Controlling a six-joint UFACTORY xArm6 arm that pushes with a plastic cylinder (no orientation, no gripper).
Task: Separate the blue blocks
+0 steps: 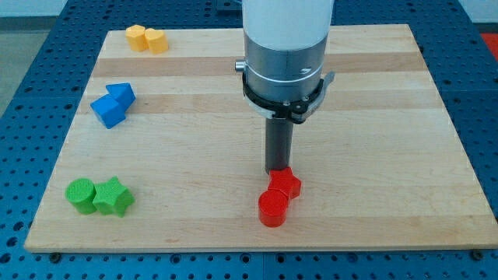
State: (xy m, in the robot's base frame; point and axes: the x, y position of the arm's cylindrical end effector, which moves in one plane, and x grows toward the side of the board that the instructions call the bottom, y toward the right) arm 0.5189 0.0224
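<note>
On the pale wooden table [373, 93] we see our dark rod come straight down near the lower middle of the frame, and my tip [278, 170] sits just at the top edge of the red star-shaped block [285, 183], touching or nearly so. A red cylinder block [272, 208] sits against that star's lower side. We carry no jaws, so nothing is pinched.

The two blue blocks lie well apart from my tip, at the left of the frame: the blue triangular block [121, 93] touches the blue cube-like block [106, 110] below it.

At the upper left, two yellow blocks [147, 38] touch. At the lower left, a green cylinder block [79, 194] meets a green star-shaped block [113, 197].
</note>
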